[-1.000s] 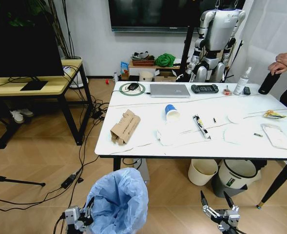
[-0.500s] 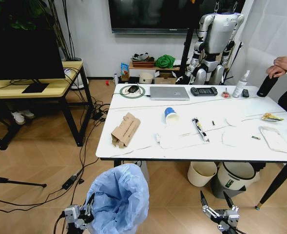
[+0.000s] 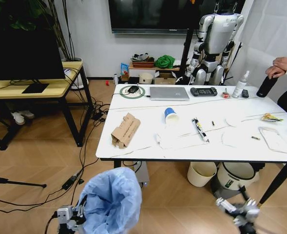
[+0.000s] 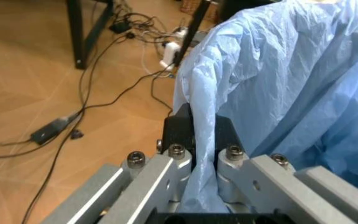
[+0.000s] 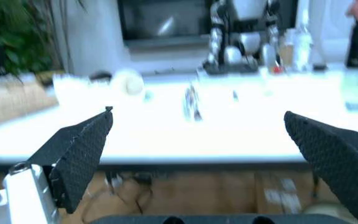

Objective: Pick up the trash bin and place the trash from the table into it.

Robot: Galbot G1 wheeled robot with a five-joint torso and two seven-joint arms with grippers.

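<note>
The trash bin [image 3: 112, 200], lined with a puffy light-blue bag [image 4: 278, 70], hangs low in front of the table [image 3: 182, 157], near its left corner. My left gripper [image 3: 76, 215] [image 4: 203, 135] is shut on the bin's bagged rim. On the marble top lie the trash: a crushed cardboard carton [image 3: 125, 130], a blue-white cup [image 3: 171, 115], tissues [image 3: 170, 140], a wrapper [image 3: 198, 127] and round paper lids [image 3: 232, 137]. My right gripper [image 3: 238, 210] [image 5: 207, 149] hangs open and holds nothing, below the table's front edge on the right. Its two black fingers [image 5: 79, 149] are spread wide.
A cream bucket [image 3: 201, 171] and a white-grey bin [image 3: 236, 178] stand under the table. A laptop [image 3: 169, 92], a controller [image 3: 204, 90] and bottles sit at its far side. The yellow desk [image 3: 36, 87] is at the left, and cables [image 3: 80, 170] trail across the floor.
My left gripper and the bin have shifted a little left and lower. My right gripper has moved to the right and turned.
</note>
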